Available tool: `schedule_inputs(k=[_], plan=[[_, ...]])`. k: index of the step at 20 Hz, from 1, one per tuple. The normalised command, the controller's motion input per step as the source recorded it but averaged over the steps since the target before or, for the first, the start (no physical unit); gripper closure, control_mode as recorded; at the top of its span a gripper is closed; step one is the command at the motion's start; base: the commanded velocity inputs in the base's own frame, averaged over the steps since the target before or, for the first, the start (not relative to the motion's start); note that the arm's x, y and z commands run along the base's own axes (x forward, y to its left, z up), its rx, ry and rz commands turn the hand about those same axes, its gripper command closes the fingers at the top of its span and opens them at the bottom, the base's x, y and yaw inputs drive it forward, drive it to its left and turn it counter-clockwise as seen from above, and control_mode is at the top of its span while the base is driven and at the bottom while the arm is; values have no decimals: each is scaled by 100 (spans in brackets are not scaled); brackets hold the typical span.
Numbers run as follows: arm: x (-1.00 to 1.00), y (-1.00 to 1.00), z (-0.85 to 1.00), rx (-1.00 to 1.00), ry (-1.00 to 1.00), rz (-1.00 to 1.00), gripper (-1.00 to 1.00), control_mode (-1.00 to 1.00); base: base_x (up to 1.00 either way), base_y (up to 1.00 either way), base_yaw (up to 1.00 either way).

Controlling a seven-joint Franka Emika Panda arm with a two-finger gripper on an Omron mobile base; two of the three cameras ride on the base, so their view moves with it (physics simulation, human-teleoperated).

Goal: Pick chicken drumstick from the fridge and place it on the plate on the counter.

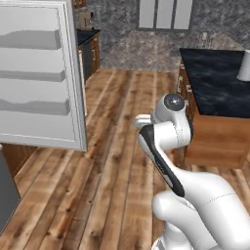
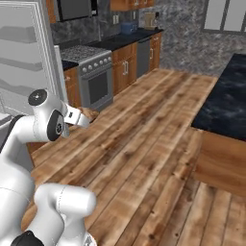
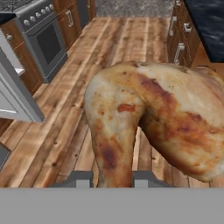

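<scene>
The chicken drumstick (image 3: 153, 118), golden-brown and roasted, hangs large in the hand view over the wooden floor. My gripper (image 3: 109, 181) is shut on its narrow lower end, one dark fingertip on each side. In the right base view my hand (image 2: 77, 116) points forward from the folded arm, out in front of the fridge (image 2: 24, 53). The fridge door (image 1: 39, 73) stands open with its moulded racks facing me. The black counter (image 1: 215, 78) lies to the right, also seen as the counter (image 2: 226, 105) across the floor. The plate is out of view.
A grey gas stove (image 2: 91, 72) stands beside the fridge, with wooden cabinets and a back counter (image 2: 129, 38) beyond it. A pale upright object (image 1: 244, 66) sits on the black counter's right edge. Open wooden floor (image 2: 144, 125) stretches between the fridge and the counter.
</scene>
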Motion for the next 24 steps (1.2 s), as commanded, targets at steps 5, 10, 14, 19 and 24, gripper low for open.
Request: schedule_inputs(k=[5,10,14,19,24], plan=[[0,0,0,0,0,0,100,100,50,-48,-3],[0,0,0,0,0,0,100,100,48,-47,-3],[0,0,0,0,0,0,100,100,48,-38,-2],[0,0,0,0,0,0,100,100,47,-28,0],[0,0,0,0,0,0,100,100,59,-5,0]])
